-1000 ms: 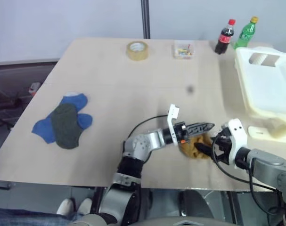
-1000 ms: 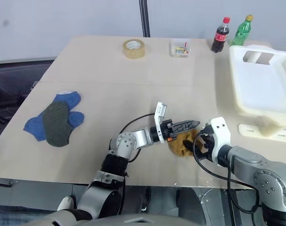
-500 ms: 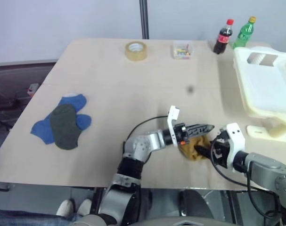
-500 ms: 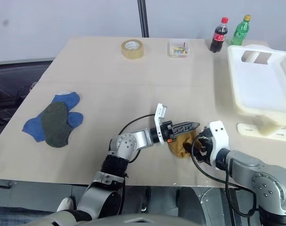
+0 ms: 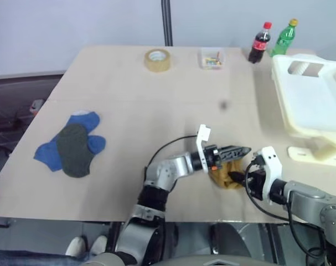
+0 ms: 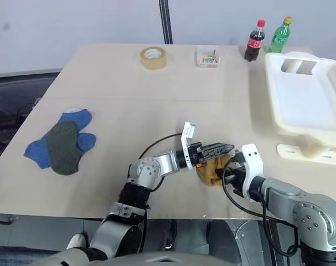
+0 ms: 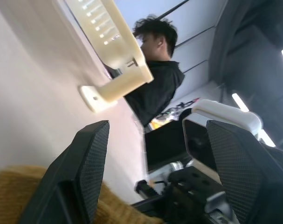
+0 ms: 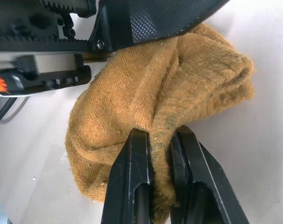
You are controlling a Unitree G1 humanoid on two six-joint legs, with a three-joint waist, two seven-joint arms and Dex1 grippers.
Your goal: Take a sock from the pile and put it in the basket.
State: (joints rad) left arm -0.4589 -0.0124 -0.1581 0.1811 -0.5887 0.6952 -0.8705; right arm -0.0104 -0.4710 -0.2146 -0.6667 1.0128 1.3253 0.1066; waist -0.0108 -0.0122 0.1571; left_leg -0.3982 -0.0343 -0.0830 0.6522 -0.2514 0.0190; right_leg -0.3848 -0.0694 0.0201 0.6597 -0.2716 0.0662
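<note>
A wide wooden counter [image 5: 156, 105] carries everything. The cream-white basket [image 5: 317, 105] sits at its far right edge and holds no sock. The pile [image 5: 71, 147], blue and dark grey socks overlapping, lies well apart on the left side. One mustard-yellow sock [image 8: 150, 121] has left the pile and lies crumpled on the counter near the front edge, between the two grippers.

The task looks about midway: a sock is gripped, but lifting it, carrying it to the basket and letting go all remain.

The right gripper [image 8: 157, 154] has its fingers pinching a fold of the mustard sock; a second ago they stood spread beside it. The left gripper [image 5: 234, 151] hovers just over the sock, fingers spread, as before.
</note>
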